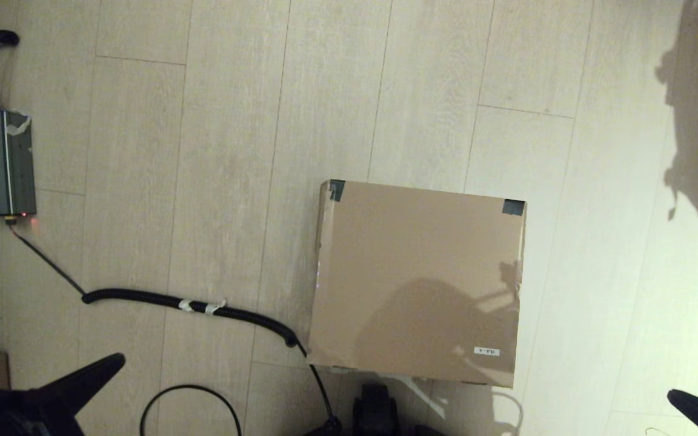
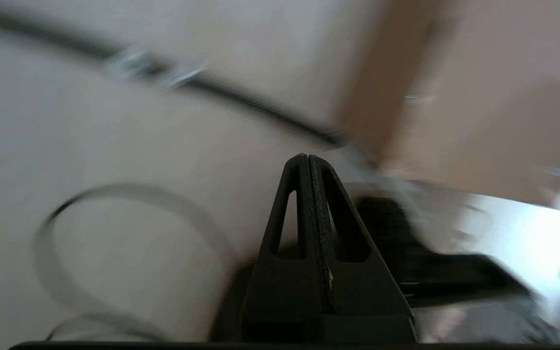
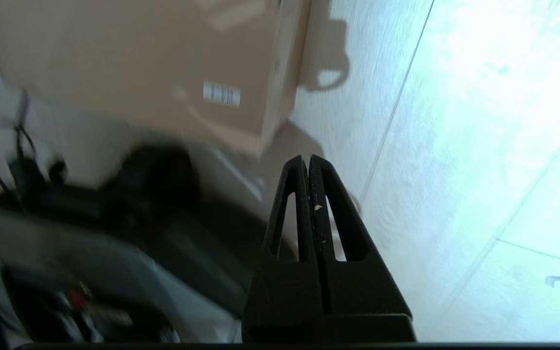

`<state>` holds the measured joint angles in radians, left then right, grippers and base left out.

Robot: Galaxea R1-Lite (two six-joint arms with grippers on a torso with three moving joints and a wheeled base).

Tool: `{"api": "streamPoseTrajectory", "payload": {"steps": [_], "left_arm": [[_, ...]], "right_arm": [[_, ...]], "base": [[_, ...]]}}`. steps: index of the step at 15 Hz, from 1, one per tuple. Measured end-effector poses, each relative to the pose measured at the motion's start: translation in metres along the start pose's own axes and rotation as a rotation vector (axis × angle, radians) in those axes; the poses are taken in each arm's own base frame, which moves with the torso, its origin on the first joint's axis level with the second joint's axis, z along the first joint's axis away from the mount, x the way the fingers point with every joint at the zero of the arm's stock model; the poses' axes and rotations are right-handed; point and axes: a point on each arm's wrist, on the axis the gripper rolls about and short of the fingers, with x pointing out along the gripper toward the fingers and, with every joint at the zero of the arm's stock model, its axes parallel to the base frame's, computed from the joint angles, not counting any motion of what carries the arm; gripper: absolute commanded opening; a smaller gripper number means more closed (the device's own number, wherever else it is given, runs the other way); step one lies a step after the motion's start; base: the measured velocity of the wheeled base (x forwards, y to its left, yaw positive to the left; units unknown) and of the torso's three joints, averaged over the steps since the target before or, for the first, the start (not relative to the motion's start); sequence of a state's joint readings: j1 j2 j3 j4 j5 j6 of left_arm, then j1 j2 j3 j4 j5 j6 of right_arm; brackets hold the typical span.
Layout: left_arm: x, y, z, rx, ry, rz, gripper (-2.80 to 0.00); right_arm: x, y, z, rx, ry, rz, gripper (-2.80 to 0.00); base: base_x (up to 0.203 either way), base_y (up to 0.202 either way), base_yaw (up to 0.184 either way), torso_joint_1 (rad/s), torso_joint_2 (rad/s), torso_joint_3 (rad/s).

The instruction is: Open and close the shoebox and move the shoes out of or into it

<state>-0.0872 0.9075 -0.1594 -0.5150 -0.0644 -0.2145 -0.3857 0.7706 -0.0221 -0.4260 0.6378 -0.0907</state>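
Pale wood-look floor planks (image 1: 216, 181) are running away from the robot across the whole scene, and the shoebox (image 1: 418, 281) is sitting on them just right of centre, close in front of the robot's base. Its lid is lying flat and shut, so nothing of the shoes is showing. From the head view the box is looking nearly square, its sides slightly longer across than front to back, and it is standing a little skewed to the planks, turned slightly clockwise. Black tape (image 1: 336, 189) is marking the two far corners, and a small white label (image 1: 486, 351) is sitting near the lid's near right corner, the one closest to the right arm. A black corrugated cable (image 1: 191, 304) is snaking across the floor from the left and ending just beside the box's near left corner. A grey power unit (image 1: 0, 162) with a small red light is lying far off to the left. The left claw (image 2: 307, 156) is hanging low at the robot's left, well apart from the box, its fingers pressed together and clenched on nothing. The right claw (image 3: 308, 157) is hanging at the robot's right, off the box's near right corner, likewise clenched and carrying nothing.
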Motion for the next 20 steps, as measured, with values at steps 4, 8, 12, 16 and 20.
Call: {"api": "streamPoseTrajectory", "payload": {"steps": [4,8,12,16,20], "left_arm": [[-0.033,0.014,-0.042,-0.031,0.019,0.143,-2.8],[-0.067,0.013,-0.072,0.001,0.036,0.132,-2.8],[-0.09,0.011,-0.086,0.15,-0.074,0.1,-2.8],[-0.098,0.013,-0.093,0.274,-0.218,0.137,-2.8],[-0.098,0.014,-0.097,0.278,-0.23,0.137,-2.8]], "right_arm": [[-0.028,0.018,-0.027,-0.14,0.097,-0.198,-2.8],[-0.044,0.022,-0.043,-0.21,0.143,-0.532,-2.8],[-0.049,0.021,-0.042,-0.219,0.136,-0.708,-2.8],[-0.049,0.022,-0.042,-0.139,0.091,-0.678,-2.8],[-0.048,0.025,-0.05,-0.159,0.148,-0.427,-2.8]], "base": [[0.0,0.0,0.0,0.0,0.0,0.0],[0.0,0.0,0.0,0.0,0.0,0.0],[0.0,0.0,0.0,0.0,0.0,0.0],[0.0,0.0,0.0,0.0,0.0,0.0],[0.0,0.0,0.0,0.0,0.0,0.0]]}}
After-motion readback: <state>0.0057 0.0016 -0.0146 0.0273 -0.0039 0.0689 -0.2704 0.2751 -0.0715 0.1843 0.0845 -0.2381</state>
